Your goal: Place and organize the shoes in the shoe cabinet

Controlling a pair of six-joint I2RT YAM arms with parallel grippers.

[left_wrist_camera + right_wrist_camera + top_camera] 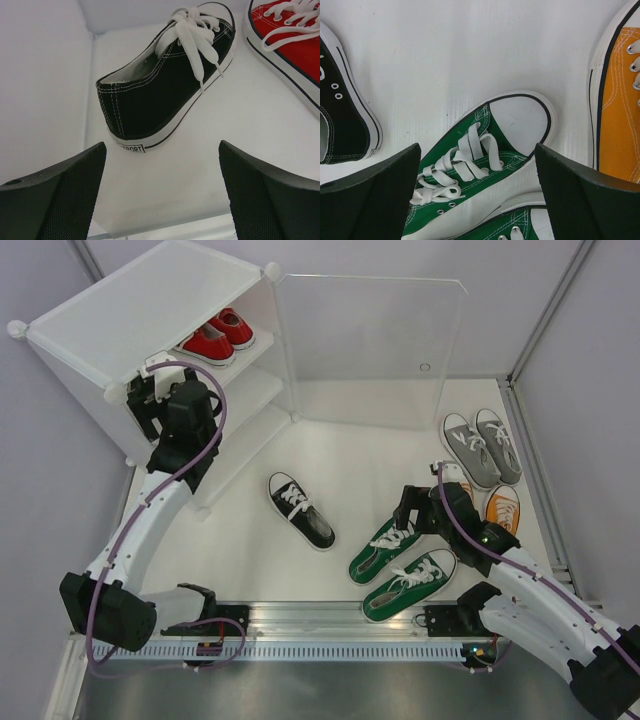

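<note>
Black sneaker [165, 85] on shoe cabinet shelf [250, 165], just ahead of left gripper [161, 150], spread wide, empty; red sneaker [290, 45] ahead-right. Green sneaker [470, 165] beneath right gripper [477, 146], fully open, holding nothing; orange sneaker [620, 115] rightward.

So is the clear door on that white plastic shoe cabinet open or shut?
Open. The clear door stands swung away from the white plastic cabinet, leaving the red canvas sneakers on its shelf exposed.

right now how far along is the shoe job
Done: red pair and one black shoe in the cabinet. In hand: nothing; left pincer open by that shoe, right pincer open over the green pair. Left: other black shoe, green pair, grey pair, orange shoes on the table.
</note>
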